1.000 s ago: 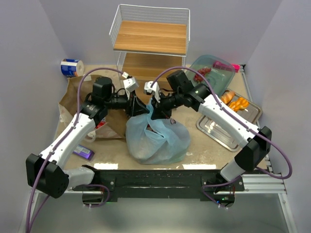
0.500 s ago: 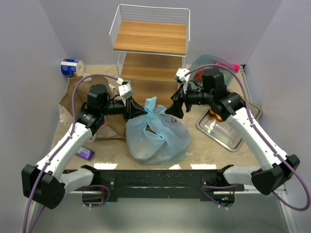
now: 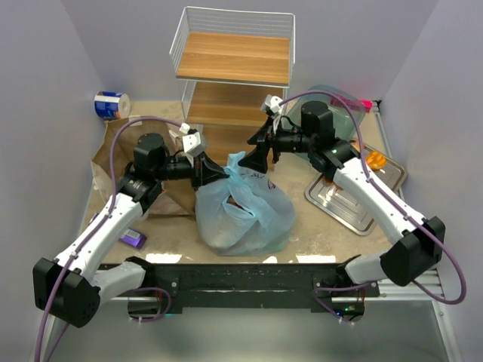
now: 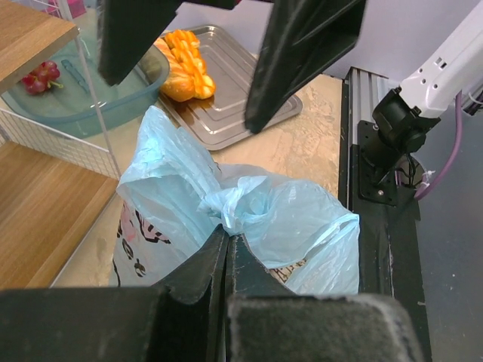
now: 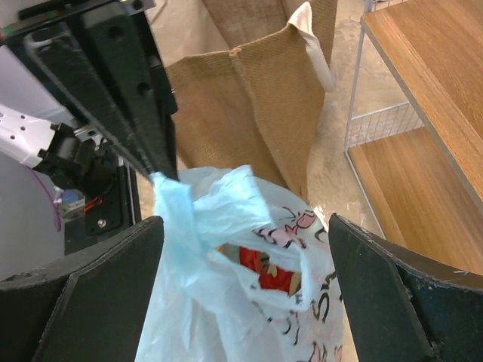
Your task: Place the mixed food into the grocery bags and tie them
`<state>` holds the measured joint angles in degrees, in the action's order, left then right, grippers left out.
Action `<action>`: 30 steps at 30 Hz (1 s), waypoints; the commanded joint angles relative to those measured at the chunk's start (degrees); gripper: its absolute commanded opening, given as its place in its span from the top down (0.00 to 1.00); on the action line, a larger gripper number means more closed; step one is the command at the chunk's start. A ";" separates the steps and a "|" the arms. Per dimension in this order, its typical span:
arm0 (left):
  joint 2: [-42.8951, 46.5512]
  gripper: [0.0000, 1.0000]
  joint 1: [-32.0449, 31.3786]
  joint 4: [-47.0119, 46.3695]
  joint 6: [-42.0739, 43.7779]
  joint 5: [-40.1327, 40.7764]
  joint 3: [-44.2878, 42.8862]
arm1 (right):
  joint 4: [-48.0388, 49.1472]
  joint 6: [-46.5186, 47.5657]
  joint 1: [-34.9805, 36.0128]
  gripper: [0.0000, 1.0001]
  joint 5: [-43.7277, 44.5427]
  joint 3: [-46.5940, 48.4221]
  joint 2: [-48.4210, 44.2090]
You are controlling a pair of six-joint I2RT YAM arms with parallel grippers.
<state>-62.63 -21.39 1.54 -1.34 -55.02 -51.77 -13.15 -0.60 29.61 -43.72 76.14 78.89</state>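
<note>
The tan surface (image 3: 317, 226) is speckled and walled on three sides. Its barest stretch is the near strip in front of the bags.

A white wire rack (image 3: 234, 56) with three wooden shelves stands at the far middle. The brown paper bag (image 3: 124, 147) sits at far left. The top view shows it as a creased, flattened shape. The right wrist view adds its coarse weave-like grain and a pale handle at the rim.

The light-blue plastic bag (image 3: 245, 215) lies at the middle, just right of the paper bag and touching it, thin and crinkled with printed figures. The right wrist view looks into its mouth, where a red item (image 5: 260, 273) shows.

To the right, a stainless tray (image 3: 343, 204) lies angled. The left wrist view shows orange ridged breads (image 4: 185, 72) at its far end and a teal see-through dish (image 4: 68, 105) beyond.

The left pincer (image 3: 211, 172) is clenched on a twisted ear of the plastic bag at its upper left. The right pincer (image 3: 260, 154) is released, its jaws wide apart over the bag's upper flap, with the flap between them and free room on both sides.

A blue-and-white roll (image 3: 112, 104) lies in the far left corner. A small purple bar (image 3: 133, 239) lies near left.
</note>
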 commanded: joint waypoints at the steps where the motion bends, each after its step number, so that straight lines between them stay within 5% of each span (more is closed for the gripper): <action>1: 1.11 1.00 0.29 -3.21 0.55 -1.84 0.44 | 6.47 -2.38 0.10 0.06 -3.12 0.94 2.39; 4: 1.20 1.00 0.38 -3.47 0.47 -1.84 0.61 | 7.43 -3.00 0.10 0.07 -4.87 0.77 3.72; 7: 1.28 1.00 0.38 -3.56 0.47 -2.02 0.62 | 10.15 -4.92 0.19 0.17 -6.72 -0.90 3.38; 11: 1.37 1.00 0.38 -3.48 0.47 -1.84 0.79 | 15.76 -8.01 0.10 0.55 -8.39 -3.54 1.97; 13: 1.37 1.00 0.47 -3.13 0.55 -1.49 0.79 | 17.18 -9.50 0.10 0.87 -8.66 -4.86 1.18; 15: 1.63 1.00 0.47 -2.07 0.99 -0.35 0.62 | 17.89 -9.77 0.10 1.00 -7.78 -5.73 -0.40; 24: 0.94 1.00 2.31 -1.63 -0.32 3.09 0.35 | 14.04 -7.41 0.98 1.00 -1.81 -8.55 -9.80; 30: -0.83 1.00 2.31 -3.65 -3.49 1.06 0.61 | 5.77 -1.52 7.83 1.00 5.65 -8.20 -9.99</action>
<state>-62.48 -19.62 0.45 -2.50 -53.08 -51.59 -3.11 -6.59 33.52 -44.03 67.46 68.95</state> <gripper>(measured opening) 0.013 0.010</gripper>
